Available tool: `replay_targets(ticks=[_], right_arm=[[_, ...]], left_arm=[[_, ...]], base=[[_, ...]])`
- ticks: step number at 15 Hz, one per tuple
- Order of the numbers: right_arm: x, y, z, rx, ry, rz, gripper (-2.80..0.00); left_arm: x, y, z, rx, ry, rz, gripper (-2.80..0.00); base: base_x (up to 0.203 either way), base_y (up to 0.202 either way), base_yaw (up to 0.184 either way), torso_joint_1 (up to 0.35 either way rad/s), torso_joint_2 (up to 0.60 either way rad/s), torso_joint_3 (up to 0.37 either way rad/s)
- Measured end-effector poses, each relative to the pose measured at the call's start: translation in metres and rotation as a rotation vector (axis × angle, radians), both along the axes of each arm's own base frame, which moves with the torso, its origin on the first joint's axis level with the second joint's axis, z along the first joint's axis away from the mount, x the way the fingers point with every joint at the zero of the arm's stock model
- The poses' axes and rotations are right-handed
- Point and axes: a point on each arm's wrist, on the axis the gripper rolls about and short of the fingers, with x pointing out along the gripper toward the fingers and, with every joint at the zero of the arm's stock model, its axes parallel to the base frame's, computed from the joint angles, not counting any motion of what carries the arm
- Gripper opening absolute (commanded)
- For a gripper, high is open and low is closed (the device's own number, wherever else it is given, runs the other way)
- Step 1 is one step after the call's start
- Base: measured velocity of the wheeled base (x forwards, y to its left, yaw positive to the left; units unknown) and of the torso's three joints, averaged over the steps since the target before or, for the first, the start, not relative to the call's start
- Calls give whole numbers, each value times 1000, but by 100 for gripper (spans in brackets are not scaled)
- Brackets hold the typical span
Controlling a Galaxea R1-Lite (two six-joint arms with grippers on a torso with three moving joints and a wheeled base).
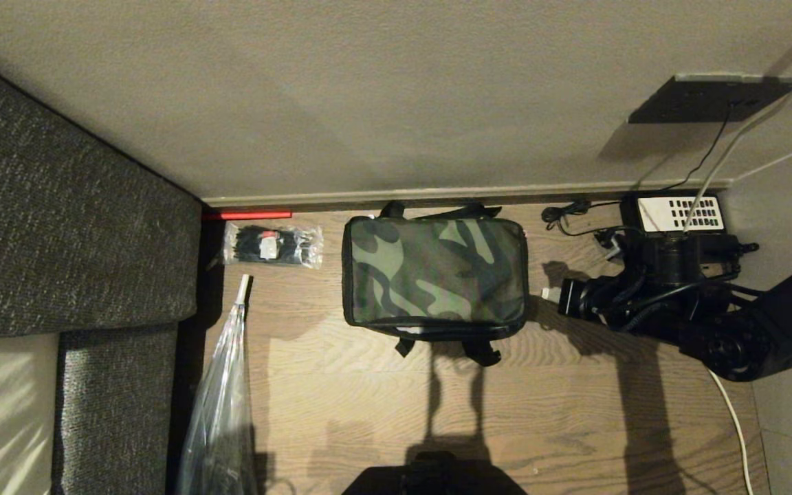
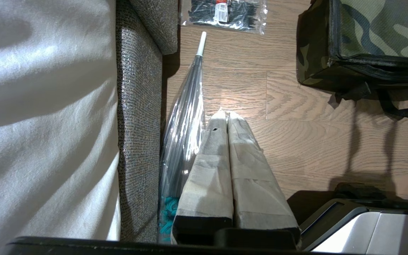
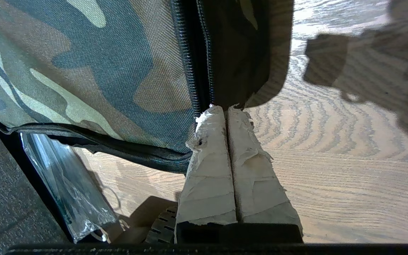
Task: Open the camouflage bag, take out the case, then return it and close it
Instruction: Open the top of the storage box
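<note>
On wood floor — one camouflage bag [image 1: 435, 269], unzipped; both grippers' jaws pressed together.

Grey sofa [image 1: 59, 227], bagged cable ties [image 1: 272, 245], clear umbrella [image 1: 221, 405], telephone [image 1: 679, 214] on wood floor [image 1: 575, 412].

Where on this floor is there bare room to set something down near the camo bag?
Bare wood lies in front of the camouflage bag, between the clear plastic umbrella and the white cable. It is crowded along the wall: cable-tie packet, bag, telephone and the right hand.
</note>
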Motion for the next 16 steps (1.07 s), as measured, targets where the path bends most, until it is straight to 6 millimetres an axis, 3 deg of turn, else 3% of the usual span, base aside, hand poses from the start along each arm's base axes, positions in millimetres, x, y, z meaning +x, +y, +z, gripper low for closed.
replay_targets(ticks=[16], right_arm=[[2,0,-4,4,8,-4,0]], left_arm=[[0,0,0,0,0,0,-280]], base=[[0,0,0,0,0,0]])
